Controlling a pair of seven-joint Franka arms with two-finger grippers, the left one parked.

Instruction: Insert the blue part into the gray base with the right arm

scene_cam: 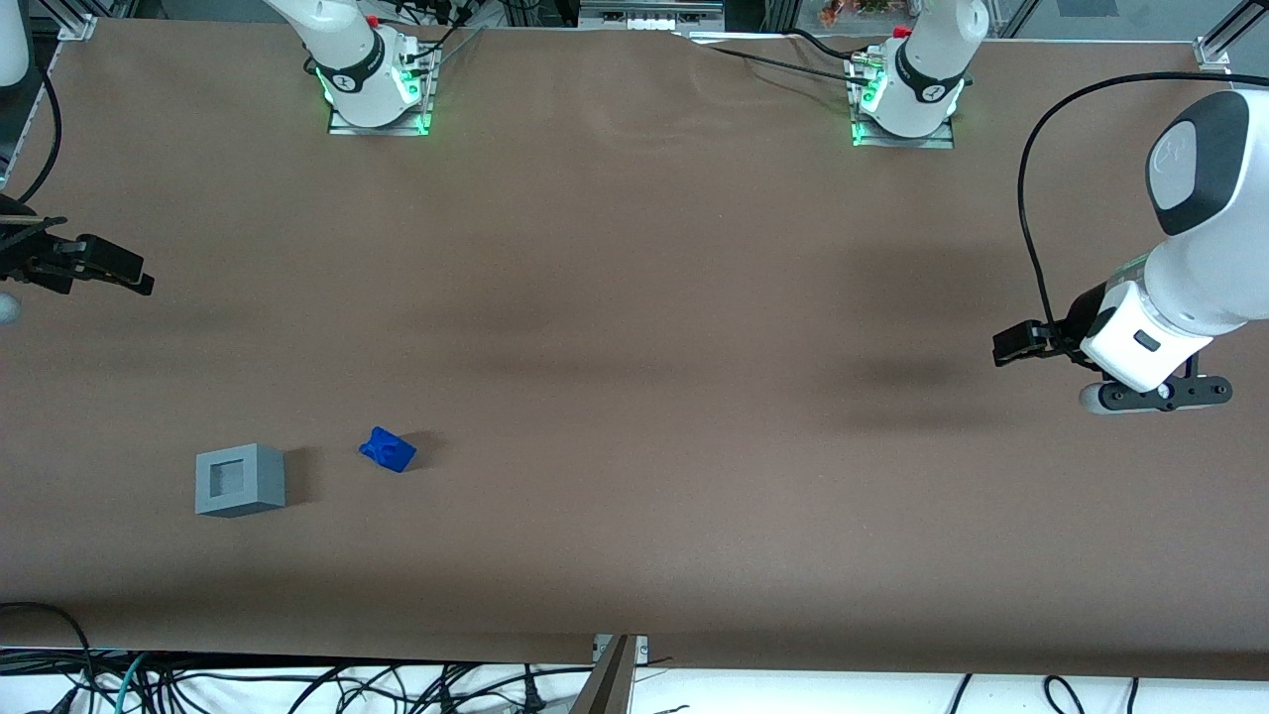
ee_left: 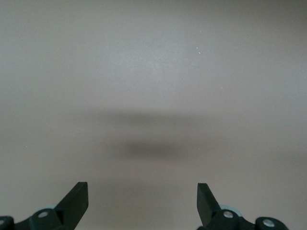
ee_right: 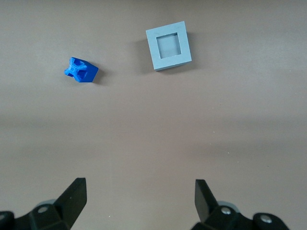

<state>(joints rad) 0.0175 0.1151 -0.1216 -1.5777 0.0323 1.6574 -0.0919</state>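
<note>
The blue part (scene_cam: 387, 449) lies loose on the brown table, tipped on its side, beside the gray base (scene_cam: 240, 480) with a gap between them. The gray base sits flat with its square recess facing up and nothing in it. My right gripper (scene_cam: 109, 268) hovers at the working arm's end of the table, farther from the front camera than both objects. In the right wrist view the gripper (ee_right: 139, 191) is open with only bare table between its fingers, and the blue part (ee_right: 81, 70) and gray base (ee_right: 169, 45) lie well ahead of it.
Two arm mounts (scene_cam: 377, 84) (scene_cam: 904, 99) with green lights stand at the table's back edge. The parked arm (scene_cam: 1180, 288) hangs over its own end of the table. Loose cables (scene_cam: 297, 684) run below the table's front edge.
</note>
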